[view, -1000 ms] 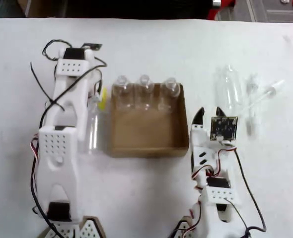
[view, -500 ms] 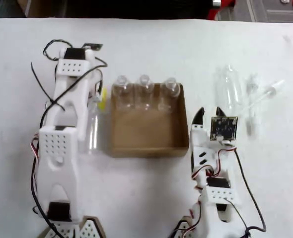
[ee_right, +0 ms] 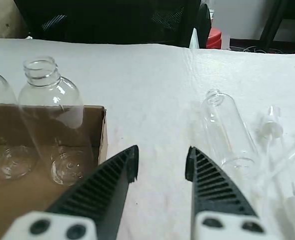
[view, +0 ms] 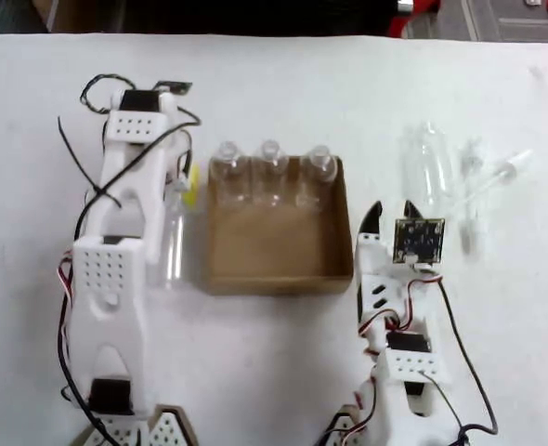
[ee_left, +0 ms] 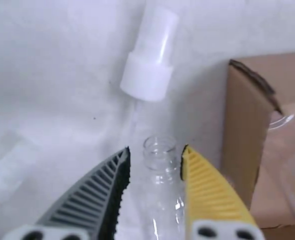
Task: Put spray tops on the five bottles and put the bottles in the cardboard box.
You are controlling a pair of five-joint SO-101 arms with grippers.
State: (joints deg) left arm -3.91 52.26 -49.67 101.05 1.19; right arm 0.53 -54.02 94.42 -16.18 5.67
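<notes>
The cardboard box (view: 279, 279) lies mid-table with three clear open-necked bottles (view: 271, 172) standing along its far wall. Left of the box a fourth bottle (view: 174, 246) lies on the table under my left arm. My left gripper (ee_left: 155, 156) is open, its grey and yellow fingers on either side of that bottle's neck (ee_left: 160, 150) with small gaps. A white spray top (ee_left: 150, 60) lies just beyond the neck. My right gripper (ee_right: 161, 160) stands open and empty right of the box (ee_right: 100, 130). A fifth bottle (ee_right: 227, 132) lies on its side beyond it.
Loose spray tops with thin tubes (view: 497, 175) lie right of the lying bottle (view: 427, 172). Another blurred white piece (ee_left: 7, 170) lies beside the left gripper. The box corner (ee_left: 240, 135) is close to the yellow finger. Chairs stand beyond the table's far edge.
</notes>
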